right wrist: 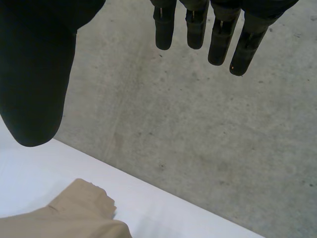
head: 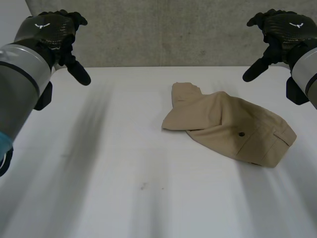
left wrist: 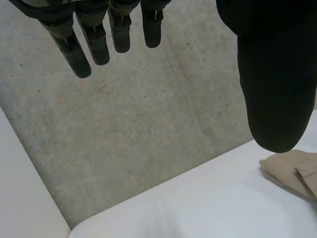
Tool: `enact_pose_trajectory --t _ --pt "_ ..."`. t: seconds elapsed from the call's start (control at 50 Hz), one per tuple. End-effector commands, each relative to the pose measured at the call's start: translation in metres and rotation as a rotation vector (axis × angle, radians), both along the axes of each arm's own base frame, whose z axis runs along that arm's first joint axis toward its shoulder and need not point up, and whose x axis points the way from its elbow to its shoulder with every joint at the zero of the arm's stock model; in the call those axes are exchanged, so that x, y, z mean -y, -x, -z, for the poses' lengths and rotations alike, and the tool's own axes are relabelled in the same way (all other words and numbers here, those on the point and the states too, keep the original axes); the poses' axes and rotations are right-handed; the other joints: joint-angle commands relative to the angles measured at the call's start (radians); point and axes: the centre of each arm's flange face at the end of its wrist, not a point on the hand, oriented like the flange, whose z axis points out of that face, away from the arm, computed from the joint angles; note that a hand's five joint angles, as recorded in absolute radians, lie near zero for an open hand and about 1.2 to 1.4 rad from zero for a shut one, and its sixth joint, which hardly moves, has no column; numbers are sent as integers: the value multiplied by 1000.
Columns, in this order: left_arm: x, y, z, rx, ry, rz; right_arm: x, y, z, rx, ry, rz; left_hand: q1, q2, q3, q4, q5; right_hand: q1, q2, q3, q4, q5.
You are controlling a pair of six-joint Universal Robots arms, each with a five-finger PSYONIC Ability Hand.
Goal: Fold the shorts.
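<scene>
Tan shorts (head: 232, 128) lie crumpled on the white table (head: 114, 163), right of its middle, with a buttoned back pocket facing up. My left hand (head: 54, 30) hovers high at the far left, well away from the shorts, fingers (left wrist: 84, 39) straight and open, holding nothing. My right hand (head: 282, 30) hangs high at the far right, above and behind the shorts, fingers (right wrist: 218, 29) straight and open too. An edge of the shorts (left wrist: 292, 171) lies below my left thumb, and one leg end (right wrist: 79, 210) lies below my right thumb.
A grey concrete floor shows beyond the table's far edge. The white tabletop stretches bare to the left and in front of the shorts.
</scene>
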Motion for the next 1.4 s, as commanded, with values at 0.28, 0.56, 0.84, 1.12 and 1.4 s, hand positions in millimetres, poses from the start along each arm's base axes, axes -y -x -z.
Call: enact_pose_trajectory --t 0.28,0.56,0.84,1.12,1.4 --pt "-7 -13 -11 2 -23 42 -1 3 20 -128 -76 54 -16 -30 -45 -31 -46 -30 -47 -40 -67 -72" --pt "14 -30 15 -41 -111 79 13 9 21 -241 21 90 -16 -30 -45 -31 -46 -30 -47 -40 -67 -72" --pt "10 -28 41 -47 -83 89 76 65 101 -155 -292 257 -16 -30 -45 -31 -46 -30 -47 -40 -67 -72" --pt "10 -31 59 -41 -113 79 104 61 167 -157 -447 246 -16 -30 -45 -31 -46 150 133 140 113 107" --pt "20 -29 73 -47 -83 80 72 14 122 -240 -278 18 -16 -30 -45 -31 -46 1192 1175 1182 1155 1149"
